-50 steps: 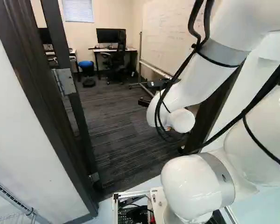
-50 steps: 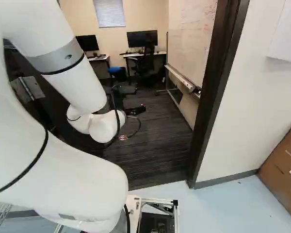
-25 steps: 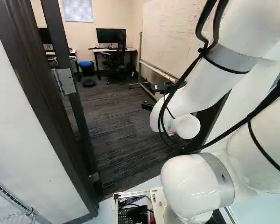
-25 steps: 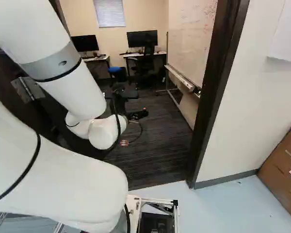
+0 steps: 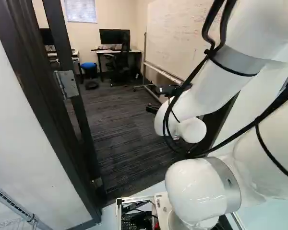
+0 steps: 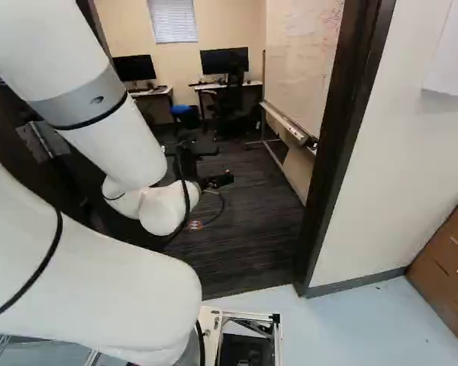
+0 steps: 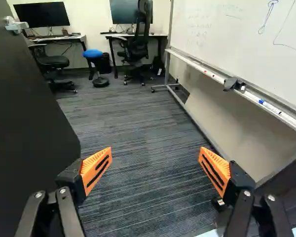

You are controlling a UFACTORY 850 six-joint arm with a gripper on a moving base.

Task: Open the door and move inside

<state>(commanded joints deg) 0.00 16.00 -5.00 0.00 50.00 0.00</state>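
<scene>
Since the frame just before, the scene has slid by a sliver in both base views against the foot joint: we take it the base has moved slightly. The white jointed arm (image 5: 209, 91) looks near its last pose, having swung earlier.

Tool (image 7: 156, 150): fingers wide apart, nothing between them. The dark flat door (image 7: 32, 123), with its silver metal handle (image 7: 17, 24), stands open to the tool's left, uncontacted. Grey striped carpet (image 7: 138, 128) lies ahead; a white whiteboard (image 7: 227, 42) is ahead to its right.

Our judgement: opening is done, entry is beginning. Next, drive forward slowly, keeping the arm off the dark wooden frame (image 6: 342, 145).
</scene>
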